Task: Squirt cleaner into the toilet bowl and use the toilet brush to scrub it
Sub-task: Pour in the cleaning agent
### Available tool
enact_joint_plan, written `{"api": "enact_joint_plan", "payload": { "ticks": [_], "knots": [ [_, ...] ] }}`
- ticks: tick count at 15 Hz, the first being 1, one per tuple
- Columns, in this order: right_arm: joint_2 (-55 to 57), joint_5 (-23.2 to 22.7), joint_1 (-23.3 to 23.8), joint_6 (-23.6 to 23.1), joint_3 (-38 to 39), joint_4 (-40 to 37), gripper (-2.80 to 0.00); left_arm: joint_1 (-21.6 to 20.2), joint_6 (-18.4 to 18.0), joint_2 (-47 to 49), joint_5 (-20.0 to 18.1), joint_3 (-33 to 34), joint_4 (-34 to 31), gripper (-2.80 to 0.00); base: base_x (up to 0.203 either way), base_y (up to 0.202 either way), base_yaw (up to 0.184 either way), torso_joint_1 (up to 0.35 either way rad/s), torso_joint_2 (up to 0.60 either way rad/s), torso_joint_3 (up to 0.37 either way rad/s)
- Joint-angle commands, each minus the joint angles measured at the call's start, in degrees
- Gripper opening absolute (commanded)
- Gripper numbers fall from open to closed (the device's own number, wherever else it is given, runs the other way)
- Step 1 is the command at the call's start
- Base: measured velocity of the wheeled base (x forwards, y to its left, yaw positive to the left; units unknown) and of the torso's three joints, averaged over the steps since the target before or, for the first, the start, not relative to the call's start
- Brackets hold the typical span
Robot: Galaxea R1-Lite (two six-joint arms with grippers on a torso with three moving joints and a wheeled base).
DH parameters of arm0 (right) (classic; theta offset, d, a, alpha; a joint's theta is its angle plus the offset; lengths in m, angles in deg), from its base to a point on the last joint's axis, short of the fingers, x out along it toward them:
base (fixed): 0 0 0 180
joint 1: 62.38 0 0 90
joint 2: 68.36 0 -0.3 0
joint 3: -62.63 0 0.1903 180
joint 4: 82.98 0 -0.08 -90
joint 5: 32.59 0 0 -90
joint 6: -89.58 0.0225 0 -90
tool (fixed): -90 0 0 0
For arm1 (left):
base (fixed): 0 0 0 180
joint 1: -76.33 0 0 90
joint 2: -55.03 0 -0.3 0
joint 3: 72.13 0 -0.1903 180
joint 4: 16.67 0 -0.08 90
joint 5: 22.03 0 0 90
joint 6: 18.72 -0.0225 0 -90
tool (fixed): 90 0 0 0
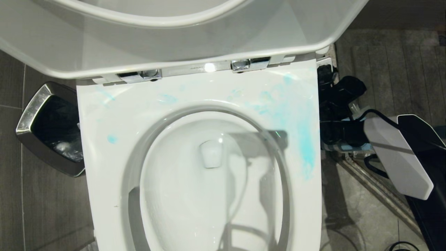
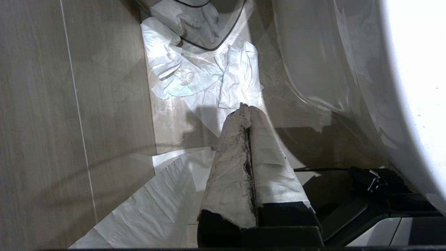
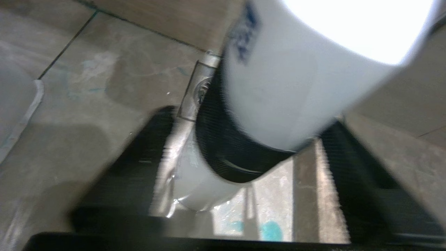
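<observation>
The toilet bowl fills the middle of your head view, its lid tipped up so the inside is open to squirt and scrub. No blue liquid shows inside it, so judge the squirt as not yet done.

At the far left stands the waste bin, close beside the toilet and no part of this job. Your left hand is parked low on that side. Its two wrapped fingers are pressed together with nothing between them, and crumpled paper lies on the floor just past them.

Moving right, blue smears streak the flat rim, thickest along its right edge. They look like cleaner that landed outside the bowl, so aim further in.

Further right, your right arm reaches down beside the toilet, because that is where the cleaner is: low at the floor, right of the toilet. Your right hand has one finger on each side of the white bottle. Whether they press on it I cannot tell, so treat the hold as unconfirmed before lifting.

I cannot make out the toilet brush anywhere.
</observation>
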Motion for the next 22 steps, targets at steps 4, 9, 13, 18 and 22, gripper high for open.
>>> {"api": "enact_joint_plan", "payload": {
  "ticks": [4, 9, 13, 18, 22],
  "knots": [
    [0.0, 0.0, 0.0, -0.2, 0.1, 0.5, -2.8, 0.0, 0.0, 0.0, 0.0, 0.0, 0.0, -2.8, 0.0, 0.0, 0.0, 0.0, 0.0, 0.0],
    [0.1, -0.1, 0.0, 0.1, 0.8, 0.3, -2.8, 0.0, 0.0, 0.0, 0.0, 0.0, 0.0, -2.8, 0.0, 0.0, 0.0, 0.0, 0.0, 0.0],
    [-0.9, 0.0, -0.1, 0.1, 3.1, 0.2, -2.8, 0.0, 0.0, 0.0, 0.0, 0.0, 0.0, -2.8, 0.0, 0.0, 0.0, 0.0, 0.0, 0.0],
    [-3.7, -0.1, -0.1, 0.3, 9.4, 0.3, -2.8, 0.0, 0.0, 0.0, 0.0, 0.0, 0.0, -2.8, 0.0, 0.0, 0.0, 0.0, 0.0, 0.0],
    [-5.9, -0.1, -0.1, 0.3, 13.9, 0.4, -2.8, 0.0, 0.0, 0.0, 0.0, 0.0, 0.0, -2.8, 0.0, 0.0, 0.0, 0.0, 0.0, 0.0]
  ]
}}
